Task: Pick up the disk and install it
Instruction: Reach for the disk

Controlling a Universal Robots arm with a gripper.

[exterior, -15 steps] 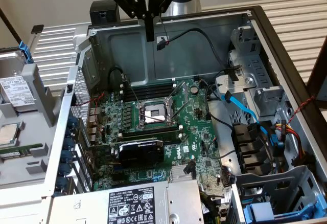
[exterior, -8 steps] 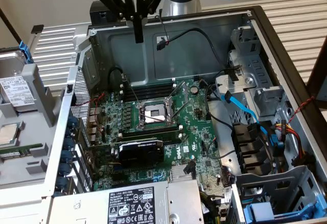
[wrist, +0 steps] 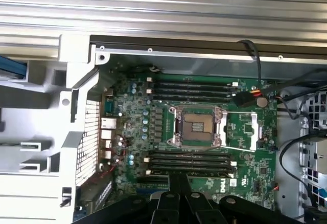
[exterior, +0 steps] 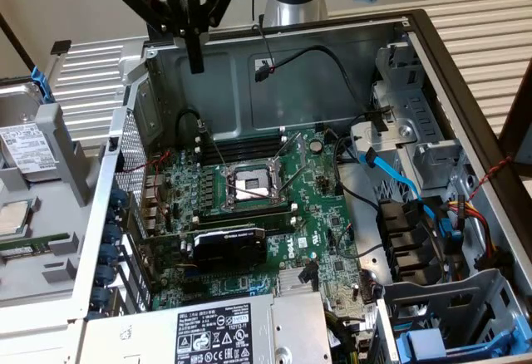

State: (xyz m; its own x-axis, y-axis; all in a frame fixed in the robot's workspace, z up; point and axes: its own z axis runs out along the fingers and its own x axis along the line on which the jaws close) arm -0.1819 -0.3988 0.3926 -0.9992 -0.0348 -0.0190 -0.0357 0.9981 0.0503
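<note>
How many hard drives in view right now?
1. The silver-grey metal hard drive with white label and blue rails sits in the grey fixture at the exterior view's left, outside the open computer case. The drive bays could hide more.

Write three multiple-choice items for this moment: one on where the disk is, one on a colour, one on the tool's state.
1. Where is the disk?
A. In a drive bay of the case
B. On the grey stand outside the case, at the exterior view's left
C. On the floor

2. What colour is the flat cable by the drive cage?
A. Yellow
B. White
C. Blue

3. How is the tool?
A. Shut, holding nothing
B. Wide open
C. Shut on the disk

Answers:
1. B, because the labelled disk lies on the stand beyond the case wall.
2. C, because the cable is light blue.
3. A, because the fingers meet above the case with nothing between them.
</note>
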